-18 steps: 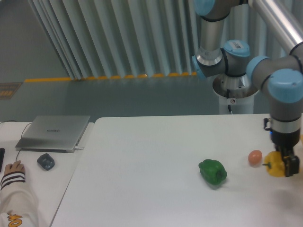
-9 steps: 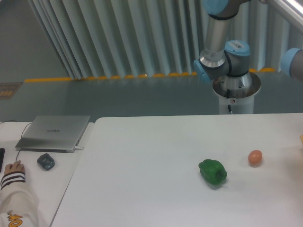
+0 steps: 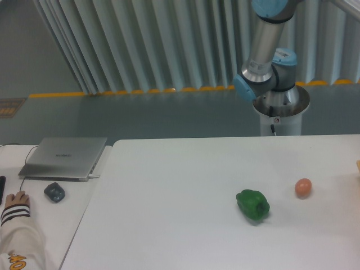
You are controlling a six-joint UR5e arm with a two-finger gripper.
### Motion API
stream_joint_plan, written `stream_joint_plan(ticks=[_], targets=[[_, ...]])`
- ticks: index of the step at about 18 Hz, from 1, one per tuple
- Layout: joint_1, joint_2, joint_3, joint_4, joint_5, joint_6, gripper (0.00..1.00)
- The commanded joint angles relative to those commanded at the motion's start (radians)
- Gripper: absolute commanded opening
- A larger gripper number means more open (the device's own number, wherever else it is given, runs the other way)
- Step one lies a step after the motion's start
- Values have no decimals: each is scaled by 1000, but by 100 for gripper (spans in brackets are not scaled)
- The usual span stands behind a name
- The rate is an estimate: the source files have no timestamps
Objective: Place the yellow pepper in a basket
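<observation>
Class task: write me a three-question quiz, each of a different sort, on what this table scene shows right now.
1. True or false: the yellow pepper is visible on the table.
2. What lies right of the green pepper? A) orange ball B) laptop C) mouse
3. Fill in: the closed laptop lies on the ____ side of the view.

Key: 1 false; 2 A, the orange ball; 3 left. The gripper is out of view too.

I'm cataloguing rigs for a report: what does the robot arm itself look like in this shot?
Only part shows: a silver-grey metal tube arm with light-blue plastic joint caps, on a round grey pedestal base with a thin dark cable. The gripper is out of frame.
</observation>
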Motion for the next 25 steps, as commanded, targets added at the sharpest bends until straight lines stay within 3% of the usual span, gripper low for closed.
stream_joint_plan(ticks=[6, 10, 12, 19, 25], targets=[[37, -20, 0, 2, -21, 100, 44], [42, -34, 0, 2, -20, 94, 67], [40, -41, 0, 2, -20, 89, 99], [38, -37, 3, 2, -45, -1, 100], [-20, -11, 12, -3, -73, -223, 100]])
